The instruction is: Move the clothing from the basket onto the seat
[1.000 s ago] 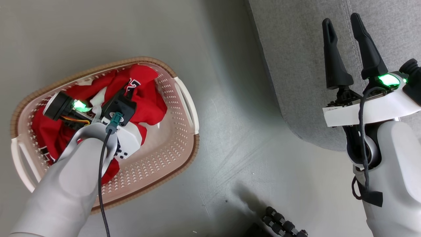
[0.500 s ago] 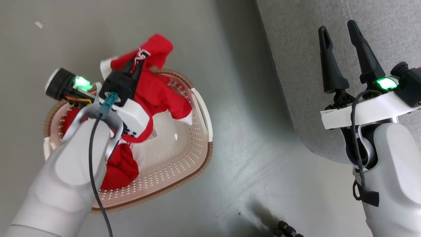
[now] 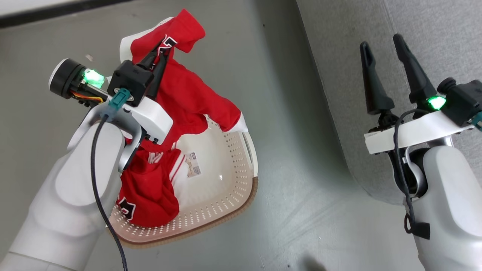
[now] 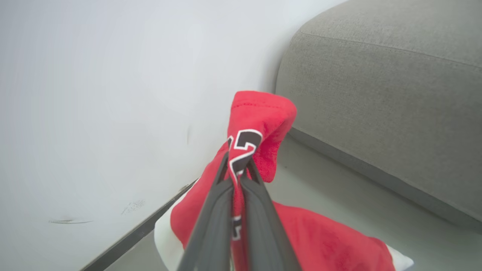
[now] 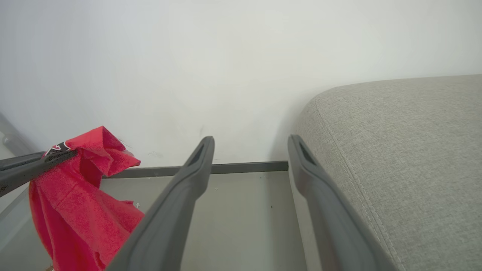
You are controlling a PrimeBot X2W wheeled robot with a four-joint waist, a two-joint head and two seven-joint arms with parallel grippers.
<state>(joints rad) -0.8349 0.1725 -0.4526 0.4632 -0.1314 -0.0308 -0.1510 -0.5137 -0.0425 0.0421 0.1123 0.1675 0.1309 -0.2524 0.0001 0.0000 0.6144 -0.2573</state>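
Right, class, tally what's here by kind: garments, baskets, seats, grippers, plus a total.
Basket: 1
Garments: 2, one held up, one inside it
Seat: 1
Grippers: 2, left gripper, right gripper
Total: 6

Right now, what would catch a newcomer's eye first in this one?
A red garment hangs from the shut left tool over the basket, at left. A second red garment lies in the basket; the open right tool hovers empty by the grey seat.

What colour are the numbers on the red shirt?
Black with white edges. The numbers on the red shirt show best in the left wrist view.
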